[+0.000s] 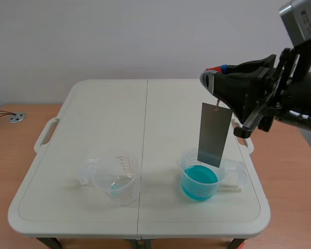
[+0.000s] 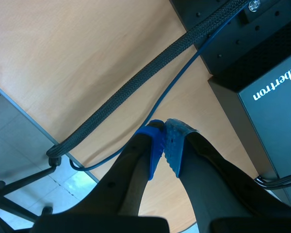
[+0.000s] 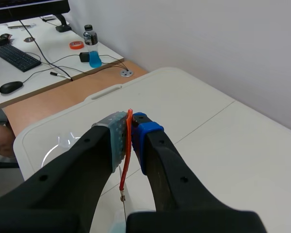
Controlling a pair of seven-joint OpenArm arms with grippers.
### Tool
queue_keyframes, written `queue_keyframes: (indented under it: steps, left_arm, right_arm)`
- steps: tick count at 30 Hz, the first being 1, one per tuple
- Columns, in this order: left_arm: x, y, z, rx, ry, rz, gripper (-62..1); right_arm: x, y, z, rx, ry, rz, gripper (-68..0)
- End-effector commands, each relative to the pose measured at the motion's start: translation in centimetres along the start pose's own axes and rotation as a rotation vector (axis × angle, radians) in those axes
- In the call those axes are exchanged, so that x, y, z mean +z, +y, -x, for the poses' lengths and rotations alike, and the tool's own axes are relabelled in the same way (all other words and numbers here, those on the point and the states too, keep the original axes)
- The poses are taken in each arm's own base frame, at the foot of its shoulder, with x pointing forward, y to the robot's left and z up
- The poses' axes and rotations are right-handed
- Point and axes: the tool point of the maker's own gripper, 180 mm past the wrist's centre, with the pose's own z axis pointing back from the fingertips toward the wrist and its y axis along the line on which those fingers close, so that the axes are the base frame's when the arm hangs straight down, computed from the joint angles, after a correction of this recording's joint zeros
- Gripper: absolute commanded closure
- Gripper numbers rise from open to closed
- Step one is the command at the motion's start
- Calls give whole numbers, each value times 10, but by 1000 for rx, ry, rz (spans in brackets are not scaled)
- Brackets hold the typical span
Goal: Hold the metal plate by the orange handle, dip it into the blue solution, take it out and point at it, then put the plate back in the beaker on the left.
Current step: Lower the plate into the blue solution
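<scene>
Right end effector [image 1: 213, 80], clamped on the orange handle [image 3: 129, 145], hangs the metal plate [image 1: 215, 134] vertically, directly above the blue solution [image 1: 199, 182]; left end effector [image 2: 165, 145] closed, empty.

Smooth matt-grey metal plate [image 1: 215, 134]; left beaker [image 1: 116, 182] & right beaker [image 1: 199, 191] clear plastic; table [image 1: 109, 114] matt off-white plastic.

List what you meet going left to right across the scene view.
Metal disc → clear beaker → blue beaker. The plate, hanging from the right claw, overlaps the blue beaker, so it is left out.
</scene>
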Motion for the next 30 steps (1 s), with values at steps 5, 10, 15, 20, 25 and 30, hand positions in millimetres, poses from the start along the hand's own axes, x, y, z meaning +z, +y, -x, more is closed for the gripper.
queue_keyframes:
  steps: [5, 10, 15, 20, 25, 30]
  left_arm:
    - [1, -2, -3, 5, -12, 2, -16]
    - [1, -2, -3, 5, -12, 2, -16]
    - [1, -2, -3, 5, -13, 2, -16]
    - [0, 0, -4, 4, -13, -1, -16]
    - [-2, 4, -2, 5, -5, -8, -16]
    - [-3, 6, 0, 5, 0, -12, -16]
  right_arm:
    - [-1, -5, 1, -16, -34, 4, -13]
    - [-1, -7, 14, -15, -17, 8, -13]
    - [-1, -9, 25, -15, -9, 24, -13]
    - [-3, -9, 37, -23, 12, 39, -13]
    - [-3, -10, 46, -21, 19, 47, -13]
    - [-7, -14, 56, -30, 38, 43, -13]
